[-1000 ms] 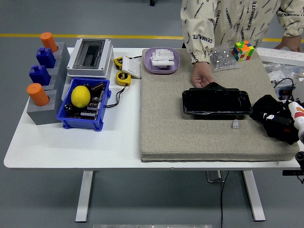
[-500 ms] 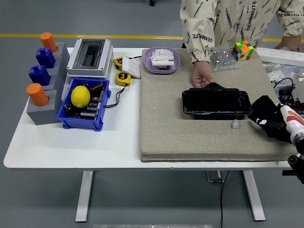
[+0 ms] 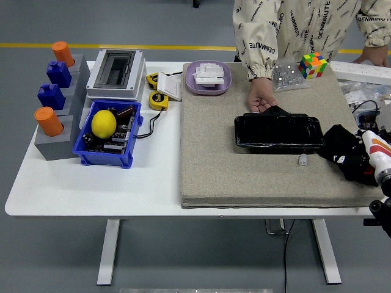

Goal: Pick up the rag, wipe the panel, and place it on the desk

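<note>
Rag, black, looks soft and light, bunched under the right hand, whose grip I cannot tell; best pinched at its crumpled middle; the panel lies just leftward.

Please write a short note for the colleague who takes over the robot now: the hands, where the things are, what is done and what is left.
Right hand: at the mat's right edge, fingers closed on the black rag.
Left hand: not in view.
Panel: flat on the grey mat, just left of the rag. A person's hand rests at its far edge.
Done: right hand has reached the rag.
Left: pick the rag up, wipe the panel, then put the rag down on the desk.
</note>
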Robot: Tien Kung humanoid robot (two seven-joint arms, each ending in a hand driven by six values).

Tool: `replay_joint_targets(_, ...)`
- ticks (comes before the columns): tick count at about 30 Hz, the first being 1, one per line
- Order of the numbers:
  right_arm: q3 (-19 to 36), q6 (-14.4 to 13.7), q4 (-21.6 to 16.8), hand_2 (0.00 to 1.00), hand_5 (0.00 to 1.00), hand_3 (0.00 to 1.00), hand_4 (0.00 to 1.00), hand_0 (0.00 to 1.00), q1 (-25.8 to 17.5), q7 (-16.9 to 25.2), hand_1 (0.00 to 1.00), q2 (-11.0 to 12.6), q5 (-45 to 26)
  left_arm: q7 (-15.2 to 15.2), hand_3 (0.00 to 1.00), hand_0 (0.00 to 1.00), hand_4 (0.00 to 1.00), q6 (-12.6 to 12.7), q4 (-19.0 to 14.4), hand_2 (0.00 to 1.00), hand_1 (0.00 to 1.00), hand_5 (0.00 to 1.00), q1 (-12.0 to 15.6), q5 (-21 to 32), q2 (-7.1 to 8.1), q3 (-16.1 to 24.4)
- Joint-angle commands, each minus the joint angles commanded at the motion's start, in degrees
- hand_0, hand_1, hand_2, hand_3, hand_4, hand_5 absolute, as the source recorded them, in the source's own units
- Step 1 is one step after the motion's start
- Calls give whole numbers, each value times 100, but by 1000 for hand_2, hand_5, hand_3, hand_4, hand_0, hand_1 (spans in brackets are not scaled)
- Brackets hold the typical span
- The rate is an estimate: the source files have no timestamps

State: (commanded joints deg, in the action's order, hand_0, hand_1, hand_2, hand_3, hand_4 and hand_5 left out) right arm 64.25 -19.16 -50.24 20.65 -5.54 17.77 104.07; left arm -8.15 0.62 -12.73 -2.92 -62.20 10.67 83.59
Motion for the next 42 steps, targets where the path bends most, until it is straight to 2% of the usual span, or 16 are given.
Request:
replay_joint_targets(8, 8, -117, -16, 486, 105, 475, 699, 379, -10, -16, 444, 5, 34, 0, 561, 610, 626, 1, 2, 655, 641, 441, 22, 5, 3, -5)
replay_joint_targets(22, 65, -141, -198, 484, 91, 479, 708, 366, 19, -65, 441, 84, 44, 0, 562, 611, 627, -1, -6, 656, 640, 441, 34, -10, 16, -6)
replay_joint_targets(42, -236, -21, -295, 489, 126, 487, 698, 370, 544, -171, 446, 235, -55, -2, 562, 612, 628, 4, -3, 655, 640, 442, 4, -55, 22, 78)
